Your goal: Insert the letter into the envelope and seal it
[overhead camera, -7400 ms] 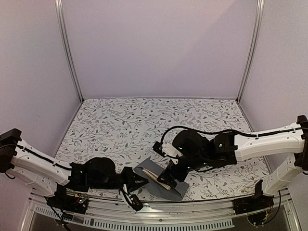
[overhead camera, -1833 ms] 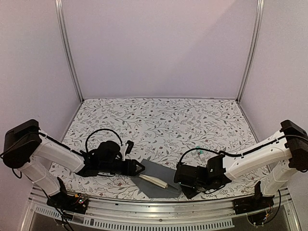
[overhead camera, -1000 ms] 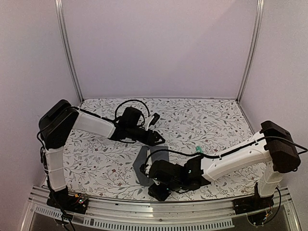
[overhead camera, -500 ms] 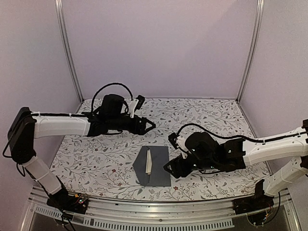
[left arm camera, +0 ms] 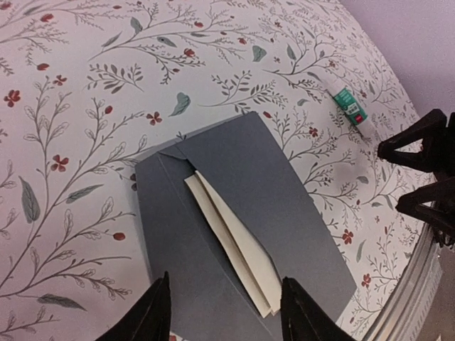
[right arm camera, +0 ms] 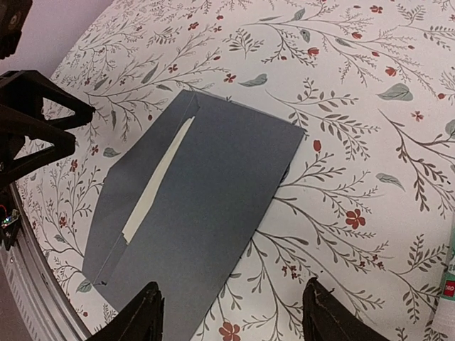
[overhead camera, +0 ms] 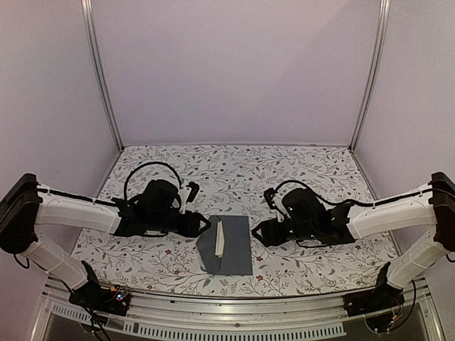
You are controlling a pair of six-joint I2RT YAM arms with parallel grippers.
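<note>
The dark grey envelope (overhead camera: 233,249) lies flat on the floral cloth near the front edge. Its flap (left arm camera: 178,234) lies opened out flat to the left. A narrow cream strip of the folded letter (overhead camera: 220,238) shows at the mouth (left arm camera: 238,249); the rest is inside. My left gripper (overhead camera: 202,225) hovers just left of the envelope, open and empty (left arm camera: 224,307). My right gripper (overhead camera: 257,234) hovers just right of it, open and empty (right arm camera: 231,312). In the right wrist view the envelope (right arm camera: 213,192) and the letter strip (right arm camera: 158,177) lie ahead of the fingers.
A small teal-white tube (left arm camera: 350,105) lies on the cloth beyond the envelope's right side, also at the right wrist view's edge (right arm camera: 449,284). The metal front rail (overhead camera: 227,312) runs close in front of the envelope's near end. Walls enclose the table on three sides.
The left arm swung from beyond the envelope down to the envelope's left side. The right gripper shifted slightly back and right. The envelope has not moved in the last half second.
</note>
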